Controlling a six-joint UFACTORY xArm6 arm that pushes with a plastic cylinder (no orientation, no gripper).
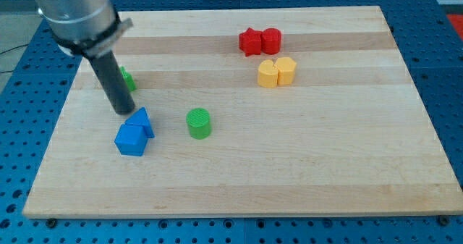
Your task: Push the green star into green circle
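Camera view: my tip [124,111] beside green star [126,78].

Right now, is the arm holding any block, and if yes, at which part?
Nothing is held: I have no pincer, only a rod. My tip stands just above the two blue blocks. The green star is half hidden behind the rod; the green circle lies apart.

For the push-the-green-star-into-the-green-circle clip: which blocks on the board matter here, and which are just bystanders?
Part of the job:
- green star block, mostly hidden behind the dark rod
- green circle block
- my tip, between the star and the blue blocks

Just lying about:
- two blue blocks, touching, just below my tip
- two red blocks, touching
- two yellow blocks, touching
- wooden board
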